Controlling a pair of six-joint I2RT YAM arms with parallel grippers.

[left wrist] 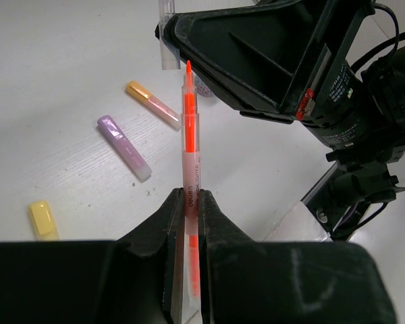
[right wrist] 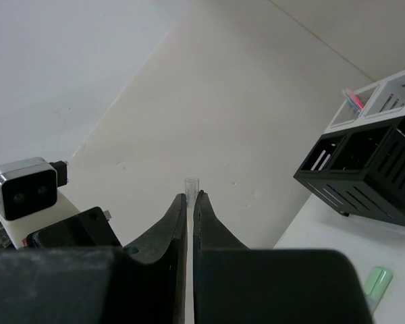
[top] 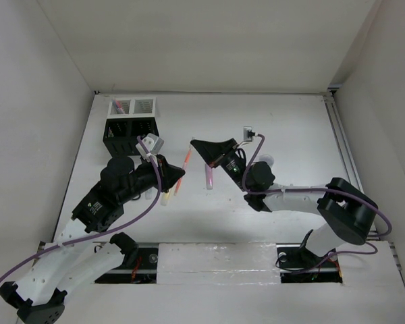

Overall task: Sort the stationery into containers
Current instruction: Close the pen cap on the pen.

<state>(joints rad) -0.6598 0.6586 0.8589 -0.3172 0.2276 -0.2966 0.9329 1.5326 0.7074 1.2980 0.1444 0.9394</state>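
My left gripper (left wrist: pixel 191 196) is shut on a thin orange highlighter pen (left wrist: pixel 190 128). The pen's bare tip points at my right gripper (right wrist: pixel 190 196), which is shut on a small clear cap (right wrist: pixel 191 183). From above, both grippers meet over the middle of the table, left gripper (top: pixel 180 173) and right gripper (top: pixel 194 143), with the pen (top: pixel 186 160) between them. The tip sits close to the cap (left wrist: pixel 165 40), slightly to its right. The white container (top: pixel 133 107) holds a pink pen (top: pixel 119 106). The black container (top: pixel 130 137) stands in front of it.
Below the held pen, a purple marker (left wrist: pixel 123 147), an orange marker (left wrist: pixel 153 104) and a yellow marker (left wrist: pixel 43 219) lie loose on the table. A green marker (right wrist: pixel 376 282) lies near the black container (right wrist: pixel 364 172). White walls close in the table on three sides.
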